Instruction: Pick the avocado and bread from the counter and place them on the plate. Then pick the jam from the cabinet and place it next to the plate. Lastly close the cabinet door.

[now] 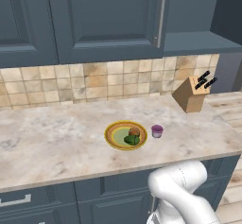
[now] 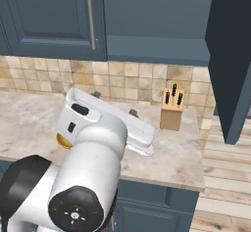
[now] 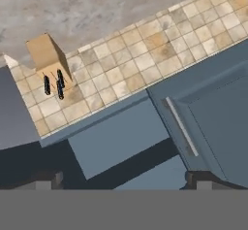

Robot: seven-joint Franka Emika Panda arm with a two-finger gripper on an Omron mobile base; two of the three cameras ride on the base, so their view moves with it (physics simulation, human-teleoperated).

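Two foods on plate [image 1: 113, 135], jam [image 1: 157, 131] at its 3 o'clock; only cabinet door [image 2: 230, 64] left. Gripper [image 3: 123, 179] spread, empty; next swing door shut.

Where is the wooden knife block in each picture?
Left base view: the knife block stands at the right end of the counter, against the tiled wall, right of the plate.
Right base view: right of centre, at the back of the counter.
Hand view: upper left, seen upside down.
Shared landmark: the cabinet door's grey bar handle.
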